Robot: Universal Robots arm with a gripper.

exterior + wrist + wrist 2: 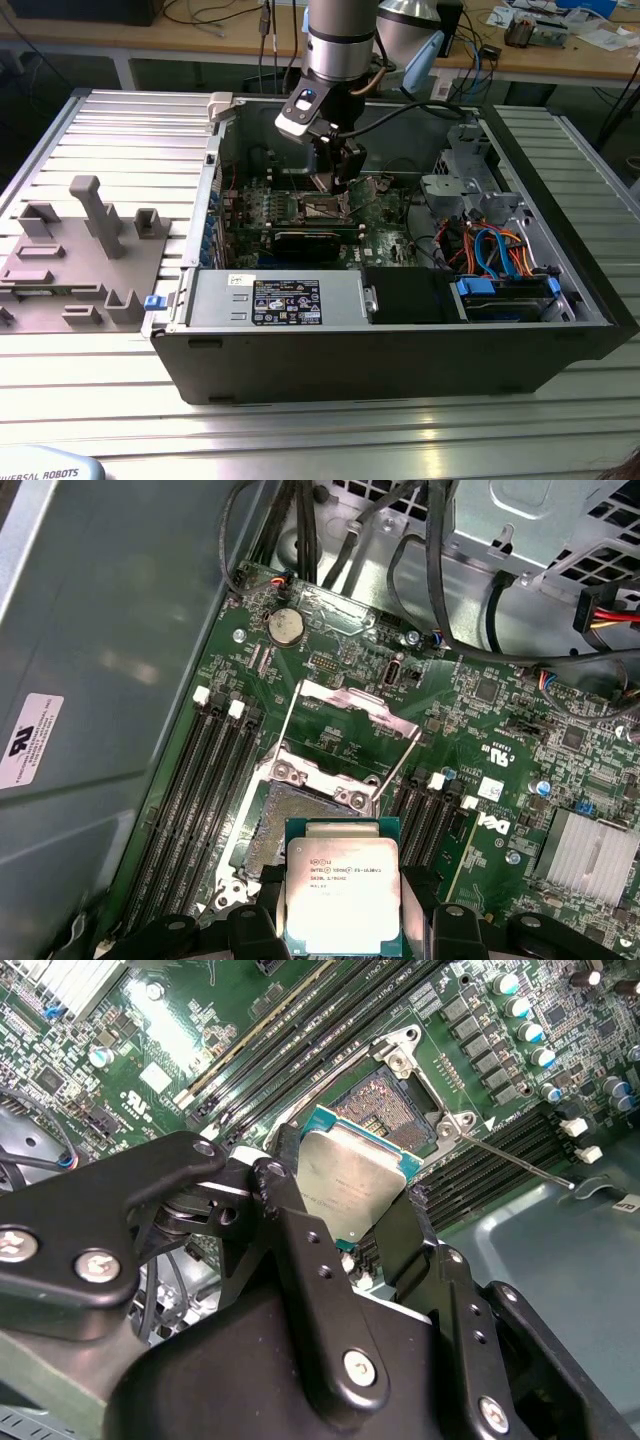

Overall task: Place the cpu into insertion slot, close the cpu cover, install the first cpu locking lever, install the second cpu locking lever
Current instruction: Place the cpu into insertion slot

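End effector (pixel 346 1222) gripping cpu (pixel 342 892), over insertion slot (pixel 288 825), memory slots (pixel 205 800) alongside

Print seen, too small to copy out. On the cpu (pixel 342 895) lid: lines of dark type. On the motherboard (pixel 455 730): white silkscreen marks. On the case wall (pixel 120 600): a white sticker (pixel 28 740). On the power supply (pixel 215 300): a black label (pixel 286 302).
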